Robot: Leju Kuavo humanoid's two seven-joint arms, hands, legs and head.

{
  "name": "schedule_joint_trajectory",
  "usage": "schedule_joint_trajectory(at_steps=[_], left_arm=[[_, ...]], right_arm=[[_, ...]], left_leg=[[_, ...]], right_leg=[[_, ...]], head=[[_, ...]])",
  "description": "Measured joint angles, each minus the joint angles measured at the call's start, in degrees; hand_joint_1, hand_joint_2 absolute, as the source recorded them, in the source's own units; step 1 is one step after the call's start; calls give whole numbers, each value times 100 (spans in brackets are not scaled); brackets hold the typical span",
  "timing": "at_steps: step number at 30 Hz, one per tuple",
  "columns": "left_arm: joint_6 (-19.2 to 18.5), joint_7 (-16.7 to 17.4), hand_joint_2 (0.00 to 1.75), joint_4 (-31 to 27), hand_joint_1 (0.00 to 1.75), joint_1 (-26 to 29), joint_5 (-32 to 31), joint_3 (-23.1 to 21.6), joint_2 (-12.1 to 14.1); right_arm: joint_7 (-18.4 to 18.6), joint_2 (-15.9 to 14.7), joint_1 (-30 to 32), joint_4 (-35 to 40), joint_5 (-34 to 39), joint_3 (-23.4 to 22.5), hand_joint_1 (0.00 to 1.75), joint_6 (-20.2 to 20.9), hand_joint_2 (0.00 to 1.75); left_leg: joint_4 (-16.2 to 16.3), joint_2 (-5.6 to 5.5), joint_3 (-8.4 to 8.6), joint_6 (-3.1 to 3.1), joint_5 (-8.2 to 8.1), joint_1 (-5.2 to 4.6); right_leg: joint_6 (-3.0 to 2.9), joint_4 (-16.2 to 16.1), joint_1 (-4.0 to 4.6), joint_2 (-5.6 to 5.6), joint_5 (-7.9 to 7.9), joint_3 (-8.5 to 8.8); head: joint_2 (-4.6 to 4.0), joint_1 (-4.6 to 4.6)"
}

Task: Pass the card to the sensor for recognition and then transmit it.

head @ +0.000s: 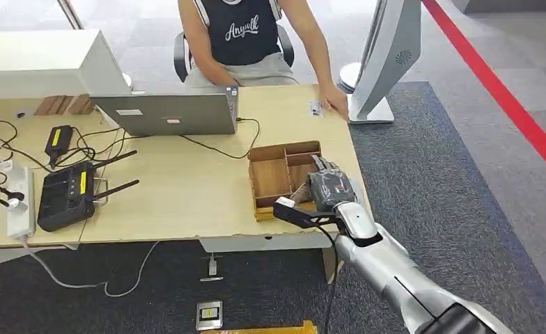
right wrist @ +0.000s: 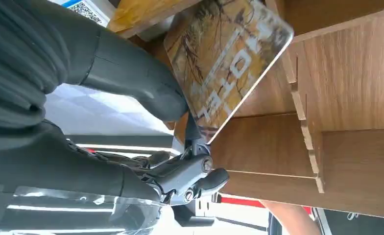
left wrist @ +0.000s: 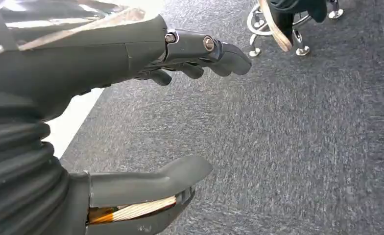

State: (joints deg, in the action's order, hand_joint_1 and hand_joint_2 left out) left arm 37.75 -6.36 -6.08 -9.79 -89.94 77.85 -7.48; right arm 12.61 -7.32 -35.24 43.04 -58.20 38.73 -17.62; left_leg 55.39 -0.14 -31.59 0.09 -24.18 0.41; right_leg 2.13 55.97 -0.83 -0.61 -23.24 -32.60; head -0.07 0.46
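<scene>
My right hand (head: 329,189) hangs over the near right part of a wooden divided box (head: 270,177) at the table's right end. It pinches a brown and gold card (right wrist: 229,58) printed "HOTEL" between the thumb (right wrist: 131,73) and the darker fingers (right wrist: 195,178), tilted above the box compartments (right wrist: 356,73). In the head view the card (head: 299,195) shows as a brown sliver beside the hand. A small flat grey device (head: 316,108) lies on the far right of the table, by a seated person's hand (head: 336,101). My left hand (left wrist: 131,112) hangs above grey carpet, fingers apart and holding nothing.
A laptop (head: 166,111) stands at the back middle, with a black router (head: 65,195), a power strip (head: 18,202) and cables to the left. A white stand (head: 385,62) rises off the table's far right corner. A chair base (left wrist: 278,24) stands on the carpet.
</scene>
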Motion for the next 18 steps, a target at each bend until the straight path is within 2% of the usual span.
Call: schedule_joint_trajectory(at_steps=[13, 14, 15, 16, 18], left_arm=[[0, -96, 175, 0, 0, 0, 9, 0, 0], [0, -98, 175, 0, 0, 0, 9, 0, 0], [0, -98, 175, 0, 0, 0, 9, 0, 0], [0, -99, 175, 0, 0, 0, 9, 0, 0], [0, -107, 175, 0, 0, -1, 9, 0, 0]], right_arm=[[59, 4, 3, -2, -4, 0, 148, 7, 175], [59, 2, 3, -2, -4, 0, 101, 7, 175], [59, 4, 3, -2, -4, 0, 89, 7, 175], [59, 2, 3, -2, -4, 0, 173, 7, 175], [61, 2, 4, -2, -4, 0, 175, 7, 175]], left_leg=[[0, 0, 1, 0, 0, 0], [0, 0, 1, 0, 0, 0], [0, 0, 1, 0, 0, 0], [0, 0, 1, 0, 0, 0], [0, 0, 1, 0, 0, 0]], right_leg=[[0, 0, 0, 0, 0, 0], [0, 0, 0, 0, 0, 0], [0, 0, 0, 0, 0, 0], [0, 0, 0, 0, 0, 0], [0, 0, 0, 0, 0, 0]], head=[[0, 0], [0, 0], [0, 0], [0, 0], [0, 0]])
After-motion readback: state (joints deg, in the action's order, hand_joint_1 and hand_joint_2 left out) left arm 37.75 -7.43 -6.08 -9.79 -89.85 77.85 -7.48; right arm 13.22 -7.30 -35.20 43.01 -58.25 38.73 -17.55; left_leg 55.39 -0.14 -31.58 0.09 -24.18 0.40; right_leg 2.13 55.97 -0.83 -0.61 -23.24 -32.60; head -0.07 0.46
